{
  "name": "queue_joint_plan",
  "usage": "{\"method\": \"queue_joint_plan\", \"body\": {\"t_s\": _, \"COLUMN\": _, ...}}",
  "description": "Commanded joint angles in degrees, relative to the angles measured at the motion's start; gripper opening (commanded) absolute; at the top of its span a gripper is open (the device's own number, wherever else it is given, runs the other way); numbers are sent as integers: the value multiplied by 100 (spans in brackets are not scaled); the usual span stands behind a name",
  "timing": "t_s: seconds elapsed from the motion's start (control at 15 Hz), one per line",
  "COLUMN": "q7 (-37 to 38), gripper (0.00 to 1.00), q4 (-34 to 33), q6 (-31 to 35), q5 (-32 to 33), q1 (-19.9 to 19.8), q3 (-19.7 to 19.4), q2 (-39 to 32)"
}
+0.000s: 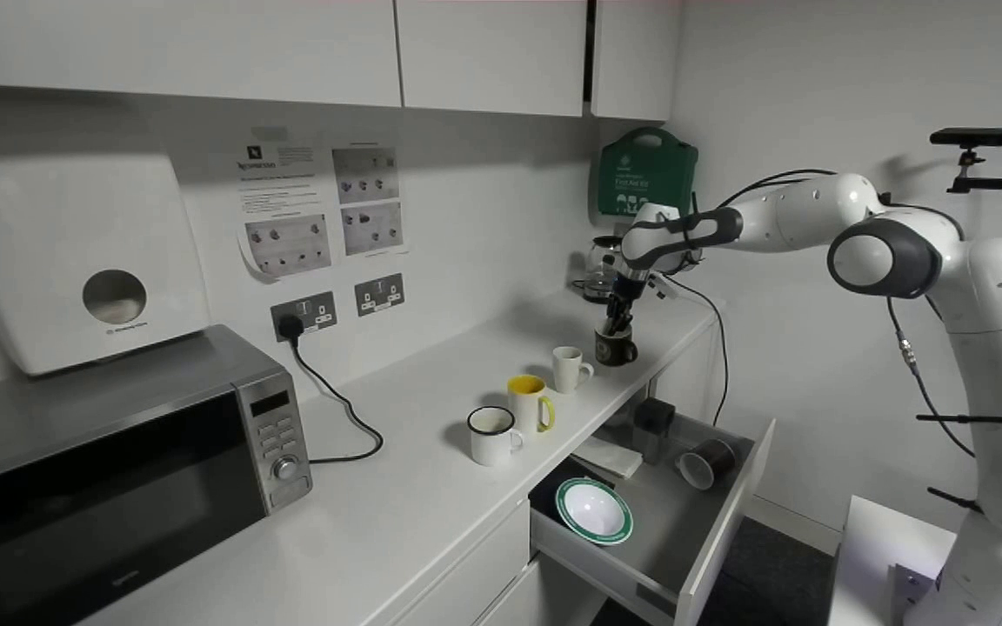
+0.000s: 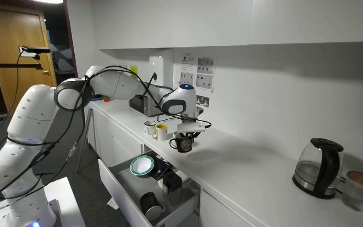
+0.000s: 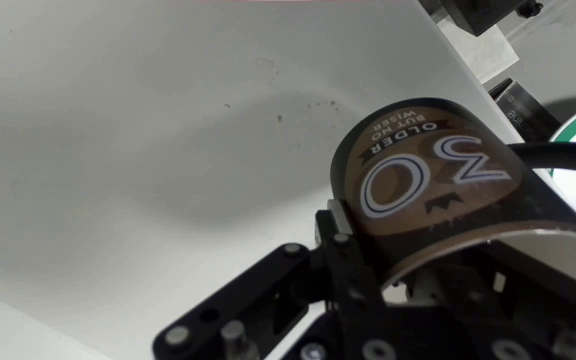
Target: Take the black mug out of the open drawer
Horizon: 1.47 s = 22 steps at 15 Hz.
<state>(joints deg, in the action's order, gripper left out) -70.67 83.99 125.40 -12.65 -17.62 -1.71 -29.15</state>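
Claw (image 1: 615, 325): 1, squeezed tight on the black mug (image 3: 433, 175); one finger (image 3: 340, 218) is outside, the other seems to go in its mouth.
Black mug: 1, over the tabletop (image 2: 232, 170), outside the drawer (image 1: 662, 530); I can't tell if its bottom touches.
Tabletop: I count 3 white ones, a plain mug (image 1: 567, 372), a yellow-lined mug (image 1: 524, 407) and a dark-rimmed mug (image 1: 490, 442); 1 kettle (image 2: 317, 168) is just beside 1 tub (image 2: 359, 190).
Drawer: 1 open, with 1 bowl (image 1: 594, 511), 1 dark cup (image 1: 710, 461) on its side and 1 clear box (image 1: 653, 442) with a black top.
Hard to see: a pale round thing (image 2: 195, 186) at the drawer's back is partly covered; my wrist view cuts off the bowl and the handle (image 3: 558, 155) of the black mug.
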Motion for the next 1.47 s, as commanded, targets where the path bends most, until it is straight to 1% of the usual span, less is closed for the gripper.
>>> {"method": "queue_joint_plan", "body": {"t_s": 0.0, "q7": -337, "gripper": 3, "q4": -575, "q6": -328, "q5": -155, "q1": -219, "q3": 200, "q2": -279}}
{"method": "queue_joint_plan", "body": {"t_s": 0.8, "q7": -503, "gripper": 3, "q4": -1077, "q6": -325, "q5": -165, "q1": -436, "q3": 395, "q2": -765}}
{"method": "queue_joint_plan", "body": {"t_s": 1.4, "q7": -517, "gripper": 3, "q4": -1286, "q6": -338, "q5": -176, "q1": -529, "q3": 518, "q2": -1051}}
